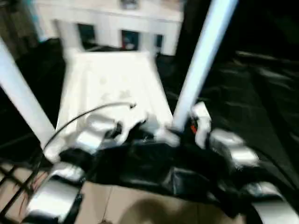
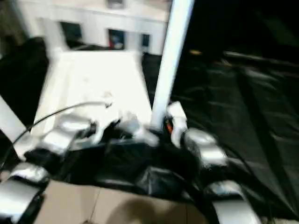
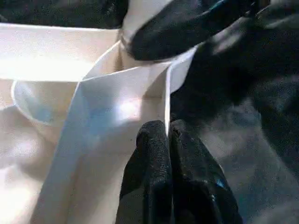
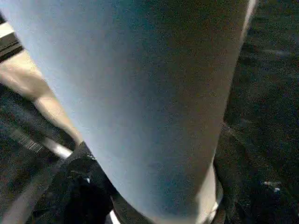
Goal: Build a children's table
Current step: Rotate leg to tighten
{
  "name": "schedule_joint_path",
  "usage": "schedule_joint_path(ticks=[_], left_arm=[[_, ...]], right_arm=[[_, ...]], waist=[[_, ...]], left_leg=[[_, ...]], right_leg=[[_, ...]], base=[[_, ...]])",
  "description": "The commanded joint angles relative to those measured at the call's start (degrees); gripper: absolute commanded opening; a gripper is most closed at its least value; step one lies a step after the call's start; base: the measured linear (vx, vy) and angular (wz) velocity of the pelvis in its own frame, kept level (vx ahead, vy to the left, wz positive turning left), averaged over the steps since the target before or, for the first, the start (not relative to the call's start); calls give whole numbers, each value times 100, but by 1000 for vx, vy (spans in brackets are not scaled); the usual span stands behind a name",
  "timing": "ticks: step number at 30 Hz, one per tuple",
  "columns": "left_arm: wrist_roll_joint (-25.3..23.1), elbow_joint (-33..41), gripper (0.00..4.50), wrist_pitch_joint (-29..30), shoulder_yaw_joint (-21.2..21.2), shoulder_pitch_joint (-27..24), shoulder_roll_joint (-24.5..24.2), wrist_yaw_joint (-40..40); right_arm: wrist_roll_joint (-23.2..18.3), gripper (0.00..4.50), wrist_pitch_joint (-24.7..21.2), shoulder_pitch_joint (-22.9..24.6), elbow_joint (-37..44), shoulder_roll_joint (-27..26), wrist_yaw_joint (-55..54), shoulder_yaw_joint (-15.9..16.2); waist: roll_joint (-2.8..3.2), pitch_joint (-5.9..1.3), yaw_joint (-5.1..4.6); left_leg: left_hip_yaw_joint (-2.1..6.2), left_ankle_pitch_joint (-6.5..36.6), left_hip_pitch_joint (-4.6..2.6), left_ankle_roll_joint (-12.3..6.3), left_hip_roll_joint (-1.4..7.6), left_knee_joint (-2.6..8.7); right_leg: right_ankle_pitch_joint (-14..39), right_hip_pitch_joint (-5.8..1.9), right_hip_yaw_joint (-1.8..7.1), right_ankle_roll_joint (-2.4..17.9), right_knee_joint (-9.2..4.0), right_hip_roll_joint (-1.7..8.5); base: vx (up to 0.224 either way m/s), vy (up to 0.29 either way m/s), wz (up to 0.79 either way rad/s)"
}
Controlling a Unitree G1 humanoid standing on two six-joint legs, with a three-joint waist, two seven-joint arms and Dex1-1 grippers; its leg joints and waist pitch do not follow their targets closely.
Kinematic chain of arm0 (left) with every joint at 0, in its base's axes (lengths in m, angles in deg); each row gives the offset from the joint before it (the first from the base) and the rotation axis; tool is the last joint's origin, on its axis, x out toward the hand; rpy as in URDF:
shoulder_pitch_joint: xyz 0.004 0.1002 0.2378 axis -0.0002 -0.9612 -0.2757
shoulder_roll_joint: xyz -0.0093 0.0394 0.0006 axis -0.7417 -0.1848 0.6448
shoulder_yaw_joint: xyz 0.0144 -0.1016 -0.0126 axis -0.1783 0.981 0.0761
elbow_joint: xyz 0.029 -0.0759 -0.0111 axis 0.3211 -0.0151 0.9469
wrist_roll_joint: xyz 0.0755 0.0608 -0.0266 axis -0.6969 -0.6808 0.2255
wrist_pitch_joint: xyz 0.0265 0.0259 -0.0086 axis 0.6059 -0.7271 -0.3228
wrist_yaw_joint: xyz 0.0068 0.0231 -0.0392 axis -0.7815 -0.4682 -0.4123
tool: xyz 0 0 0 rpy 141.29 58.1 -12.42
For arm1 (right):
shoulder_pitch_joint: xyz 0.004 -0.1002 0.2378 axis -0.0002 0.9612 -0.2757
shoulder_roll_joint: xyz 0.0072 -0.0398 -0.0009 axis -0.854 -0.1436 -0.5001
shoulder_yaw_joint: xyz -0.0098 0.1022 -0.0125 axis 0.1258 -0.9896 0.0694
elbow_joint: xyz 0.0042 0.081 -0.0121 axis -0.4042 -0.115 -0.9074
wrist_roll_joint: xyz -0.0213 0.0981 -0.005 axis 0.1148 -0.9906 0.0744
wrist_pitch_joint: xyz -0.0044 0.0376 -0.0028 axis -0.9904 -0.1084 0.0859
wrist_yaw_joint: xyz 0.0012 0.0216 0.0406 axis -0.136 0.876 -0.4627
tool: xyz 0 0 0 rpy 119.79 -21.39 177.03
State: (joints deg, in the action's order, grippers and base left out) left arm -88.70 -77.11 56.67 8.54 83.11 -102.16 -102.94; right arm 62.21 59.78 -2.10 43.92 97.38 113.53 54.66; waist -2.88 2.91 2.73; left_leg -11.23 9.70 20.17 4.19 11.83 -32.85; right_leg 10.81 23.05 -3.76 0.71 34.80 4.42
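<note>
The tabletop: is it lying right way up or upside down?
Upside down: the tabletop lies flat with two legs rising from its near corners.

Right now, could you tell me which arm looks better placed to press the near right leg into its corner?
Right: its gripper is at that leg; the left gripper pinches the tabletop's rim.

My small plastic table [image 1: 112, 88] and its round legs [image 1: 201, 60] are plain white; my hand [image 3: 168, 140] has black fingers, my forearms [image 1: 231, 149] are silver.
</note>
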Motion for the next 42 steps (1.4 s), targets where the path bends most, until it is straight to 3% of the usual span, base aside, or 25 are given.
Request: schedule_joint_path(ticks=[1, 4, 7, 9, 13, 19, 24, 32, 34, 37, 38, 42], left_arm=[[25, 5, 0, 46, -79, 178, 392, 283], [17, 24, 0, 113, -85, 207, 571, 489], [8, 163, 0, 164, -150, 167, 757, 586], [8, 216, 0, 172, -183, 141, 837, 600], [10, 338, 0, 79, -278, 35, 800, 408], [36, 510, 0, 25, -371, -85, 588, -2], [54, 588, 0, -156, -409, -150, 249, -533], [140, 742, 0, -249, -417, -262, -142, -1159], [130, 789, 0, -258, -425, -311, -276, -1363], [142, 801, 0, -276, -423, -334, -321, -1429], [146, 807, 0, -277, -423, -341, -331, -1447], [202, 888, 0, -213, -442, -393, -397, -1567]], right_arm=[[215, 258, -183, -87, -373, -336, -799, 63], [260, 258, -175, -164, -473, -554, -1234, 37], [301, 258, -5, -223, -582, -743, -1430, 52], [342, 314, 113, -272, -699, -807, -1517, 63], [421, 355, 323, -302, -683, -741, -1271, 185], [460, 355, 573, -111, -313, -346, -184, 502], [91, 355, 293, 164, 252, 139, 1284, 647], [-74, 355, -42, 386, 668, 598, 2374, 790], [-132, 324, -263, 487, 860, 730, 2701, 855], [-162, 319, -363, 538, 961, 761, 2784, 876], [-170, 291, -389, 547, 980, 762, 2800, 872], [-268, 274, -572, 595, 1112, 790, 2940, 884]], waist=[[32, -313, -9], [27, -317, -49], [27, -321, -45], [23, -326, -49], [30, -324, -52], [10, -343, -31], [8, -349, 14], [3, -328, 124], [-7, -336, 163], [-6, -336, 213], [-2, -335, 223], [-8, -329, 231]], left_leg=[[126, 1825, -40, 40, 154, 395], [112, 1809, -44, 48, 144, 387], [95, 1678, -28, -57, 146, 375], [91, 1629, -18, -81, 150, 375], [82, 1593, -12, -134, 147, 371], [71, 1377, 14, -303, 151, 347], [62, 1196, 9, -486, 159, 333], [40, 1329, -11, -320, 202, 348], [44, 1232, -5, -339, 201, 343], [35, 1186, -19, -323, 202, 342], [37, 1197, -23, -313, 203, 344], [45, 1272, -22, -218, 201, 355]], right_leg=[[2409, -200, 258, 856, -572, 379], [2205, -199, 254, 964, -551, 369], [1933, -212, 267, 1036, -533, 372], [1777, -219, 267, 1088, -513, 368], [1689, -228, 267, 1113, -509, 364], [1298, -274, 271, 1198, -466, 362], [888, -295, 266, 1363, -431, 343], [1238, -265, 264, 1306, -438, 360], [1146, -282, 265, 1283, -422, 359], [1133, -260, 263, 1281, -417, 362], [1162, -260, 263, 1276, -419, 366], [1376, -252, 265, 1190, -437, 376]], base=[[0, 0, 0], [0, 0, 0], [0, 0, 0], [0, 0, 0], [0, 0, 0], [0, 0, 0], [0, 0, 0], [0, 0, 0], [0, 0, 0], [0, 0, 0], [0, 0, 0], [0, 0, 0]])
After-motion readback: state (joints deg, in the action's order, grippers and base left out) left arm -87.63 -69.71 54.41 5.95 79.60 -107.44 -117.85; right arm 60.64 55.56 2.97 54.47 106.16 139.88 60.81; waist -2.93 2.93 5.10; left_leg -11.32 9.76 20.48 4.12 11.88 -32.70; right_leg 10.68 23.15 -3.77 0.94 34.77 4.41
